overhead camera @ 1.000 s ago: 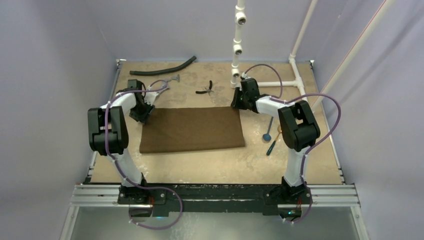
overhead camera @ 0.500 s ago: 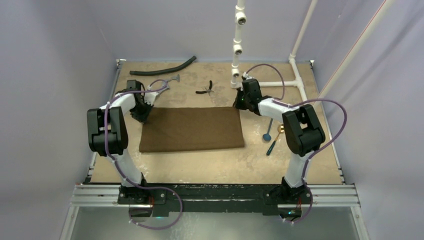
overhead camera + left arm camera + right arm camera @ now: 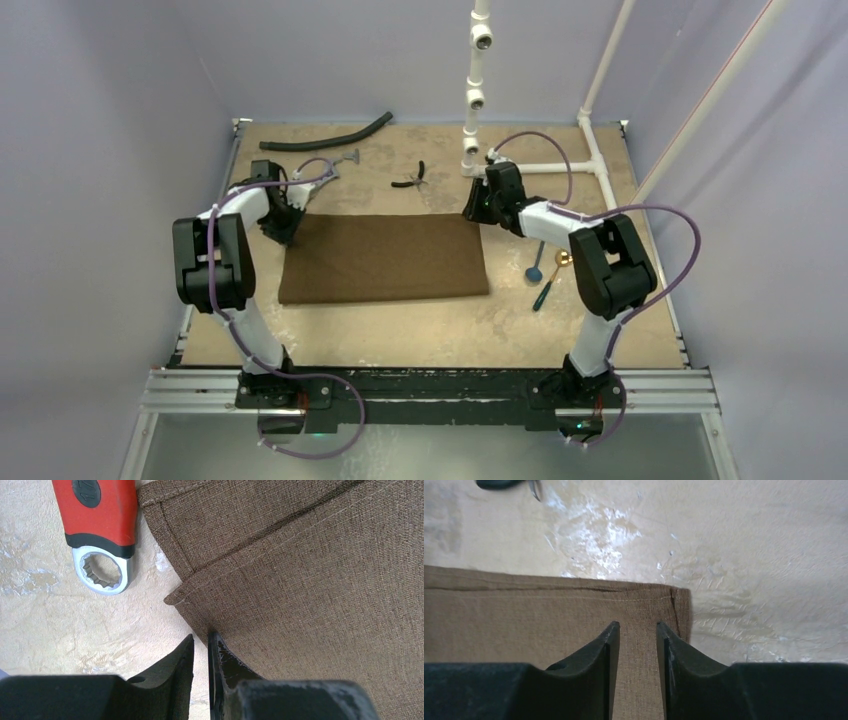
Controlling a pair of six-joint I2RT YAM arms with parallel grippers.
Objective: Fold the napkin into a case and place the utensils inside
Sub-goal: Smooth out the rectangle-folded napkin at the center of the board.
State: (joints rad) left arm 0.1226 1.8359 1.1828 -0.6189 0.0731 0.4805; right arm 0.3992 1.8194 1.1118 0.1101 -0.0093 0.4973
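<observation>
The napkin (image 3: 385, 258) lies flat mid-tabletop as a two-layer rectangle, its far corners under both arms. The left gripper (image 3: 201, 639) stands at the far-left corner, fingers drawn to a thin slit at the upper layer's edge; whether cloth is pinched cannot be told. The right gripper (image 3: 637, 627) hangs over the far-right corner, fingers apart, holding nothing. The utensils (image 3: 545, 270) lie right of the napkin, outside it.

Risk: one-sided lifting would skew the fold, and a left pinch on one layer only would peel the layers apart.

The tabletop (image 3: 440, 325) is tan and scuffed white, enclosed by lavender walls. A wrench (image 3: 97, 510) lies just beside the left corner.
</observation>
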